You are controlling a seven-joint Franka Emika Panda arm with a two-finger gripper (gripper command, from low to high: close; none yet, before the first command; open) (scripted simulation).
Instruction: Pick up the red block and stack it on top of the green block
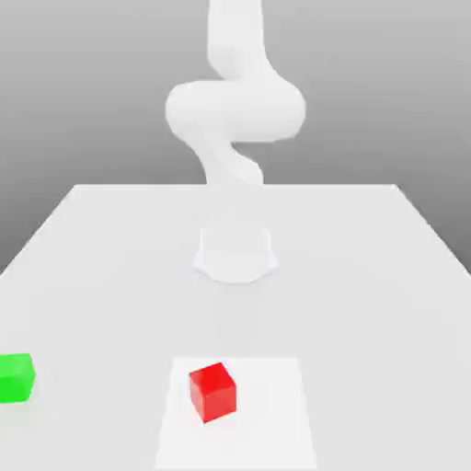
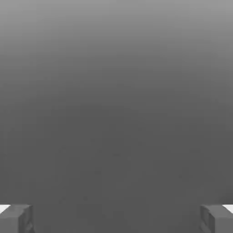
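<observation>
The red block [image 1: 212, 392] sits on the table [image 1: 368, 276] near the front edge, about midway across, resting on a paler square patch [image 1: 276, 414]. The green block [image 1: 16, 377] lies well apart at the exterior view's left edge. The arm [image 1: 235, 110] rises at the far side. The gripper [image 2: 116, 218] is spread wide, fingers [image 2: 16, 218] holding nothing.

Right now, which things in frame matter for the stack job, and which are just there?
Job:
- red block
- green block, at the exterior view's left edge
- hand, fingers wide apart, nothing between

Just there:
- white table
- paler square patch under the red block
</observation>
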